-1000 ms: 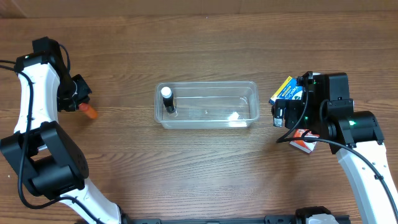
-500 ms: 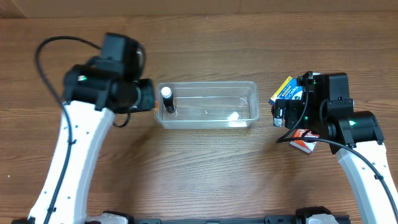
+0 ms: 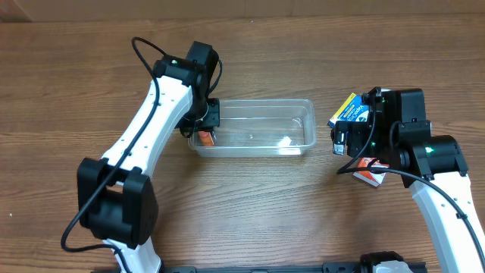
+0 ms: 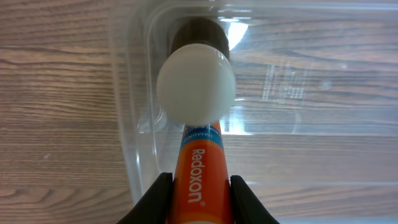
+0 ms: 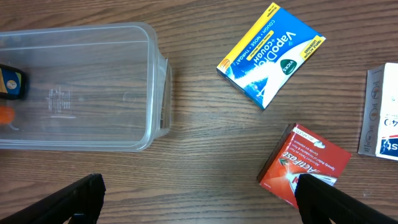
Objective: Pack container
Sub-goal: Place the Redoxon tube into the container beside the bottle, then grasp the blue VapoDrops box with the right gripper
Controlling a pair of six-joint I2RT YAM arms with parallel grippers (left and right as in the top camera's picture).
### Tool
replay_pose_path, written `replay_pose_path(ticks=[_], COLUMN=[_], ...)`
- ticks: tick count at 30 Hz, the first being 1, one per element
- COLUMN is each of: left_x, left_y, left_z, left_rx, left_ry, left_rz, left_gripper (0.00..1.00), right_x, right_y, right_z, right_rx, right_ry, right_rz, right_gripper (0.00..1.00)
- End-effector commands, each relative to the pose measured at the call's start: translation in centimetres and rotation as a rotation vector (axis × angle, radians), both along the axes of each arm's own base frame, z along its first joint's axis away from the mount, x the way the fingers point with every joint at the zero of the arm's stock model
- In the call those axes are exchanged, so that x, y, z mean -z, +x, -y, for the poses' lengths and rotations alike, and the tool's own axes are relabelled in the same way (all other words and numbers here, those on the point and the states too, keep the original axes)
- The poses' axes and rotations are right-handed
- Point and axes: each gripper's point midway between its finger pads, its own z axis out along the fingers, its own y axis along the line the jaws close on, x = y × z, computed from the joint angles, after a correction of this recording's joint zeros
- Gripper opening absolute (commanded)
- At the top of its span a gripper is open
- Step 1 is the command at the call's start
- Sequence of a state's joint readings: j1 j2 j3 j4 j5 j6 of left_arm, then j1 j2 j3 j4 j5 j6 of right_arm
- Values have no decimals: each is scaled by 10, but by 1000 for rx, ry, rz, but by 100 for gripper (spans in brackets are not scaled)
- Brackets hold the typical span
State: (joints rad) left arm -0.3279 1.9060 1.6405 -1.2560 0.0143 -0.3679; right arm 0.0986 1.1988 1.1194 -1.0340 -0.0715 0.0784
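Woodgrain table [image 3: 250, 212] bears clear rounded container [image 3: 311, 125]; left claw [image 4: 199, 185] grips orange tube [image 4: 200, 155].

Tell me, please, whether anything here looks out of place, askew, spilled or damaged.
Nothing looks spilled or damaged. Right of the container, the blue-and-yellow VapoCough box and the red box lie skewed at different angles, not yet packed. The left tool grips an orange Redoxon tube at the container's left end.

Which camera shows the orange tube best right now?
Left wrist: the Redoxon tube shows at the bottom centre of the frame, label readable, held in the left end effector over the container. Overhead shows an orange sliver under the arm; right wrist, an orange speck.
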Motion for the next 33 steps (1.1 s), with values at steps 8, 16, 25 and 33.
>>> replay_pose_path(ticks=[8, 16, 25, 33], left_x=[5, -15, -154, -198], left_y=[-1, 3, -30, -58], left_z=[-1, -3, -41, -104], left_rx=[-7, -9, -48, -234], left_ry=[24, 17, -12, -12], left_rz=[-14, 57, 448, 573], left_gripper=[59, 60, 100, 100], right_x=[-13, -13, -23, -84], right_y=[4, 4, -3, 99], right_z=[0, 1, 12, 32], right_rx=[7, 7, 197, 389], right_ry=[8, 7, 37, -6], right_rz=[39, 39, -1, 81], right_gripper=[100, 100, 100, 100])
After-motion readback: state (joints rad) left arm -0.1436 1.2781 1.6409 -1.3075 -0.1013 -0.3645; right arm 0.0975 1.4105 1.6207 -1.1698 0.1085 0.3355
